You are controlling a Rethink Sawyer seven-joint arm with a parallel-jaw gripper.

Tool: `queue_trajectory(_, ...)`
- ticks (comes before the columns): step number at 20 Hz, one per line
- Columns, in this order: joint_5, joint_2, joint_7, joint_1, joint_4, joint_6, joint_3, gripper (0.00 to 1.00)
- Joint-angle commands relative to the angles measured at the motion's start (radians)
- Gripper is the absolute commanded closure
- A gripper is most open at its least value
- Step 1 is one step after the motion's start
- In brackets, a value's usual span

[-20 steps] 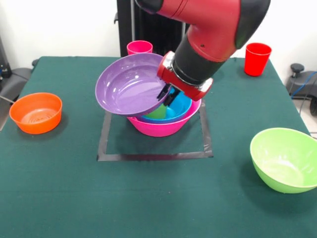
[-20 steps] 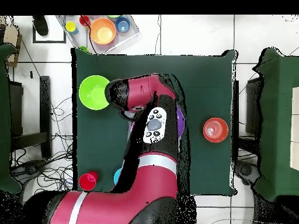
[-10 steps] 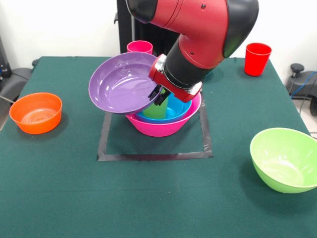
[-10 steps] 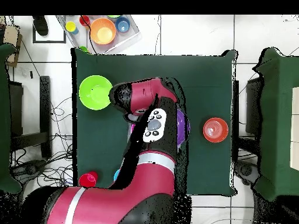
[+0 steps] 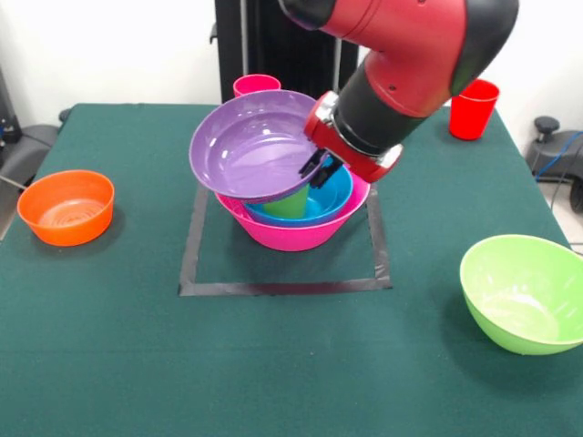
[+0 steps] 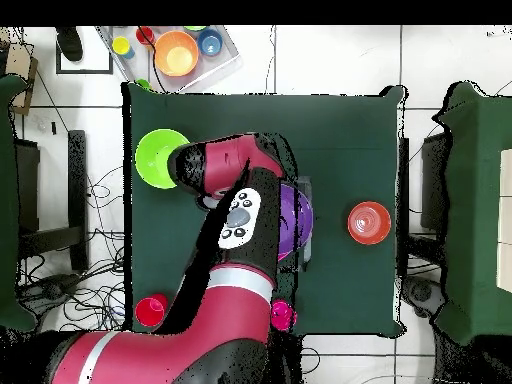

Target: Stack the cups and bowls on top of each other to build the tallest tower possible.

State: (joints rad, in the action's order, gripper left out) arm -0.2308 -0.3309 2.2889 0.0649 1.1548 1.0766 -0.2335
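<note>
Tower (image 5: pixel 293 228): pink bowl base inside the taped square on the counter (image 5: pixel 109 346), blue bowl (image 5: pixel 330 196) and light green cup (image 5: pixel 290 202) nested within. Purple bowl (image 5: pixel 253 150): tilted, carried over it, gripper (image 5: pixel 321 170) jaws clamped on its rim. I would level and centre it before letting go, or it may slide off.

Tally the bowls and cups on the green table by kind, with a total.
Bowls: 5, namely purple bowl, blue bowl, pink bowl, orange bowl, lime bowl.
Cups: 4, namely pink-red cup, red cup, light green cup, blue cup.
Total: 9.
</note>
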Motion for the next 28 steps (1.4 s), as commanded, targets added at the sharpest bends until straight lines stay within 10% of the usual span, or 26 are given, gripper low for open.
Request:
queue_trajectory(1,0.058,0.006,0.224,0.026,0.028,-0.038,0.027,1.00)
queue_trajectory(28,0.114,0.051,0.274,0.101,0.165,-0.226,-0.066,1.00)
